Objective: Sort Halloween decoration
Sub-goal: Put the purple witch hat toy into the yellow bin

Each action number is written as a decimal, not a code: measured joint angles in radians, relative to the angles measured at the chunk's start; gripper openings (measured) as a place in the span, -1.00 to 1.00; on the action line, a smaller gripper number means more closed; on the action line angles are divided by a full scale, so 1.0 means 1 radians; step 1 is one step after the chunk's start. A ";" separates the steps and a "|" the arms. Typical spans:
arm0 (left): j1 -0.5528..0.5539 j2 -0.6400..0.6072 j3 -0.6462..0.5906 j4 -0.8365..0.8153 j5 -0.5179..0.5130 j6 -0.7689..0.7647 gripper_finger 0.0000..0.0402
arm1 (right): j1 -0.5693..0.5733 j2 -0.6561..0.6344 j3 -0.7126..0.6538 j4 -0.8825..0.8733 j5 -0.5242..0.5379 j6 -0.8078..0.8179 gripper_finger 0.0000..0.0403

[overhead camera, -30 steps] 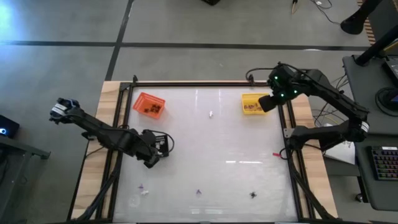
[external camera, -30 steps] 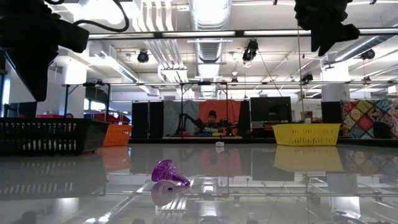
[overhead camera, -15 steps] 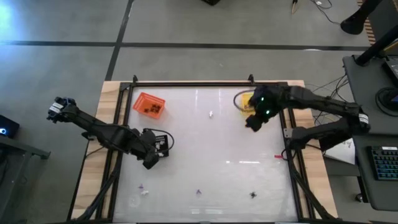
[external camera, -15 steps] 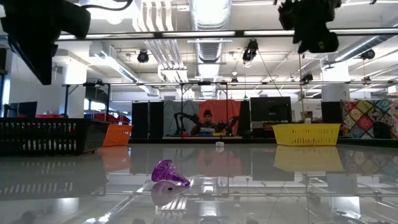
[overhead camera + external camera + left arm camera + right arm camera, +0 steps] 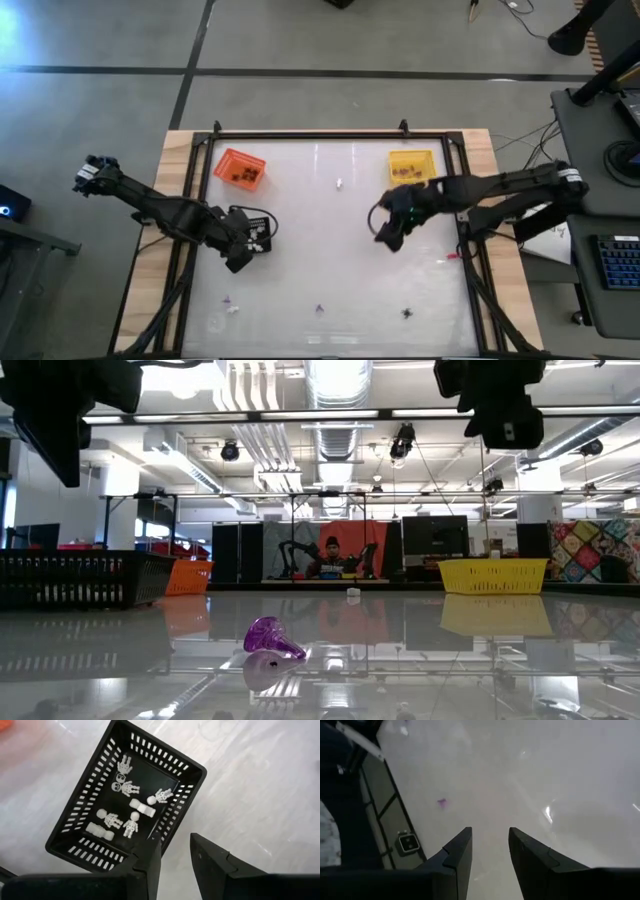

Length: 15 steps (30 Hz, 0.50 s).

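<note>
The glossy white tabletop fills the wooden frame, and its sheen makes the smallest pieces hard to read from above.

The left arm reaches in from the left edge, its left gripper hanging over the near rim of the black tray. Its fingers stand a narrow gap apart with nothing between them. The right arm stretches in from the right side, and the right gripper hovers over bare tabletop right of centre, below the yellow tray; its fingers are likewise slightly parted and hold nothing. In the low view both arms are cut off at the top.

The black tray, a slotted basket on the left side, holds about 7 white skeleton trinkets lying flat at mixed angles. The orange tray at the far left holds several dark pieces too small to identify. The yellow tray at the far right holds orange-brown bits, equally unclear.

Loose Halloween decoration remains on the tabletop: a purple trinket lies on its side near the front, its long axis running left to right with the narrow end pointing right. A small white piece sits far centre, and 2 dark specks lie along the near edge.
</note>
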<state>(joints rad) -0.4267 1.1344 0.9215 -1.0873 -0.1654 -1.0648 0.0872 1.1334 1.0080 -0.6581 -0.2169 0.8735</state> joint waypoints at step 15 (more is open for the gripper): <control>0.000 0.002 0.000 0.010 0.029 -0.001 -0.57 | 0.229 0.427 0.237 0.066 0.112 0.018 -0.40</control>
<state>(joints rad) -0.4267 1.1362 0.9215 -1.0777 -0.1363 -1.0660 0.3163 1.5600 1.2453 -0.5919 -0.1049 0.8915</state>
